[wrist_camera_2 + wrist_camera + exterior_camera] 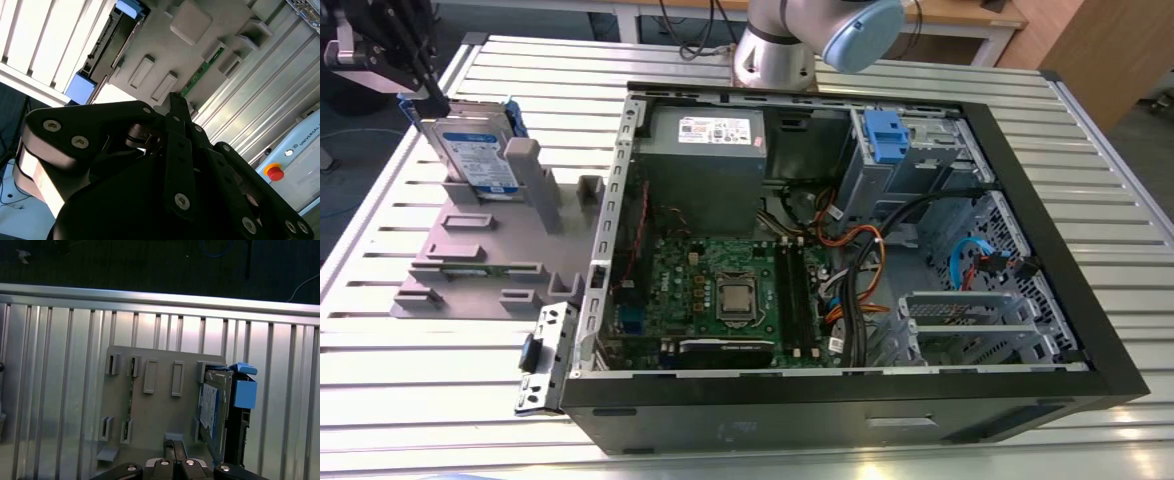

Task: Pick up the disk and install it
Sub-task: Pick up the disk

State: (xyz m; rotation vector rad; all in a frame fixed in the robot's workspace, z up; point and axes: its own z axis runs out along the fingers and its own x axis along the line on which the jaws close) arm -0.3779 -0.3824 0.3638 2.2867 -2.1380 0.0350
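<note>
Atop the ribbed aluminium tabletop, flat silver blue-framed disk upright in grey plastic slotted stand, black gripper at its top edge, grip state impossible to tell, open computer case beside.

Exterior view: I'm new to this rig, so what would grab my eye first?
The open computer case dominates, its green motherboard exposed. At the exterior view's left, the disk stands upright in a grey stand, with the gripper close to its top edge.
</note>
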